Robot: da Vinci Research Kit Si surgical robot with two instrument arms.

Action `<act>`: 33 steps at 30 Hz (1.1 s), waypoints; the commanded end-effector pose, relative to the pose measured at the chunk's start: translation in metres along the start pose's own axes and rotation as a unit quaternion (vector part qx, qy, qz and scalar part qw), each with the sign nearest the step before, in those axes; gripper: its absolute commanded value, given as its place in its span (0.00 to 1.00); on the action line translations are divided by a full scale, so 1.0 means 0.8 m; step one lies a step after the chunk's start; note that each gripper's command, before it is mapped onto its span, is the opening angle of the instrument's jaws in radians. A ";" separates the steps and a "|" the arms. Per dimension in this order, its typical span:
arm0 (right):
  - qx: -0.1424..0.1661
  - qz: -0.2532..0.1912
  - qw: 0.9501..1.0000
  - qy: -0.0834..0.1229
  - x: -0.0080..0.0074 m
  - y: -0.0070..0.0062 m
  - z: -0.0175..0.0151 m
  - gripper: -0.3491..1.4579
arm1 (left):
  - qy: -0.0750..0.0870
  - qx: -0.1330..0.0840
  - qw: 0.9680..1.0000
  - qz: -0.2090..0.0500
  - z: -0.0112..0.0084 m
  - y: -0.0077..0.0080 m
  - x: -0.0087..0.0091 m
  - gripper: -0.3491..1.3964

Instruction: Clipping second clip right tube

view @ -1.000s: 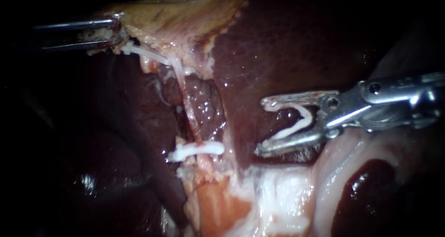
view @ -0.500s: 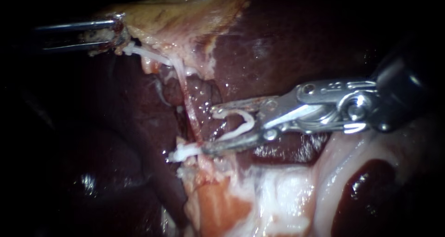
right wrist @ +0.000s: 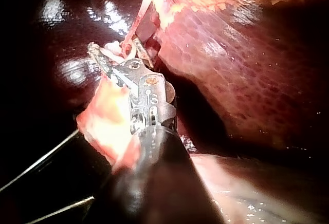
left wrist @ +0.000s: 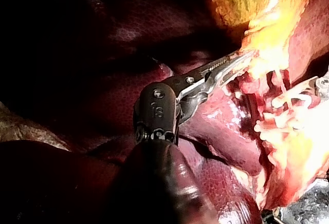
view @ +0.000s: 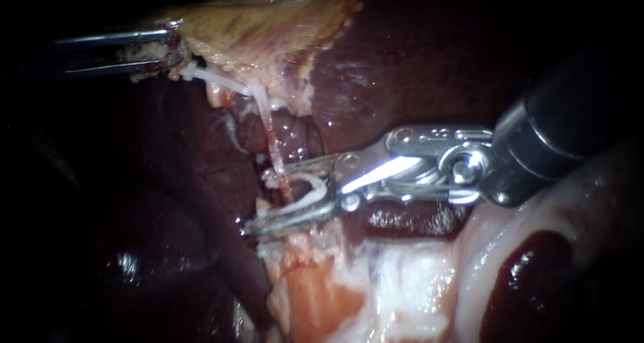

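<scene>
A thin pink tube (view: 272, 152) runs down from the yellowish gallbladder (view: 268, 27) across the dark liver (view: 416, 68). My right instrument (view: 261, 202) comes in from the right with a white clip (view: 312, 188) held between its jaws. The jaws and the clip straddle the tube, one jaw on each side of it. An earlier white clip lower on the tube is mostly hidden by the lower jaw. My left instrument (view: 164, 47) at the upper left is shut on the gallbladder's edge and holds it taut. The right wrist view shows the clip (right wrist: 115, 54) around the tube.
Pale white and orange tissue (view: 376, 282) lies below the tube. A dark red lobe (view: 530, 276) sits at the lower right. Two thin wires (right wrist: 46, 157) cross beside the right shaft.
My right instrument has moved left with its clip, from clear of the tube to astride it just above the earlier clip. Its jaws stand closer together. The left instrument has not moved.
</scene>
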 end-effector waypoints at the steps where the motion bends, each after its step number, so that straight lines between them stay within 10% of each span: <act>1: 0.009 0.000 1.000 0.004 0.0002 -0.0003 0.0000 0.46 | 0.000 0.000 1.000 0.000 0.0000 0.0000 0.0000 0.00; 15: 0.079 0.039 0.994 0.067 0.0038 -0.0042 -0.0003 0.43 | 0.000 0.000 1.000 0.000 0.0001 0.0000 0.0000 0.00; 33: 0.080 0.035 0.994 0.065 0.0023 -0.0041 0.0005 0.31 | 0.000 0.001 1.000 0.000 0.0003 -0.0001 -0.0002 0.00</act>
